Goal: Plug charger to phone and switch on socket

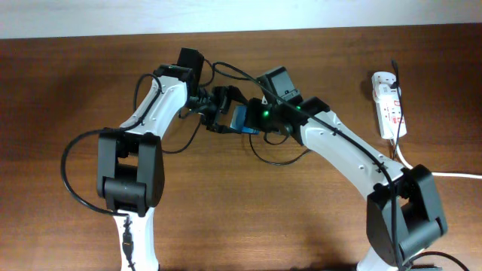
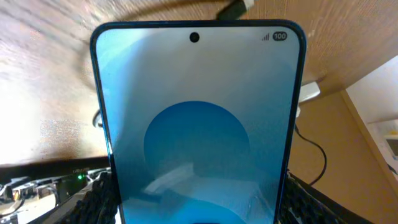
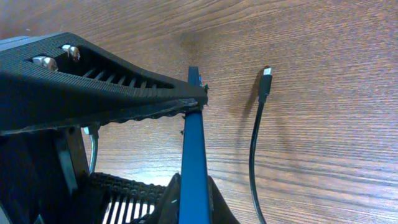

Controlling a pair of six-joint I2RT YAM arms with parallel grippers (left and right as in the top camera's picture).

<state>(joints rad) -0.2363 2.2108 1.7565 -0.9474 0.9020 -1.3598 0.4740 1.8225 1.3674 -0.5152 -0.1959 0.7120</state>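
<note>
The phone (image 1: pixel 242 119) is held off the table between both arms, with its blue screen lit. In the left wrist view the phone (image 2: pixel 199 124) fills the frame, and my left gripper (image 2: pixel 199 208) is shut on its two side edges. My right gripper (image 3: pixel 194 202) is shut on the phone (image 3: pixel 194 149) across its thin edge. My left gripper (image 1: pixel 224 113) and right gripper (image 1: pixel 256 122) meet at the table's middle. The charger's plug tip (image 3: pixel 265 81) lies free on the wood to the right of the phone and also shows in the left wrist view (image 2: pixel 233 9). The socket (image 1: pixel 388 104) lies at the far right.
The charger cable loops on the table under my right arm (image 1: pixel 275 160). The socket's thick white cord (image 1: pixel 444 175) runs off the right edge. The table is brown wood (image 1: pixel 60 90).
</note>
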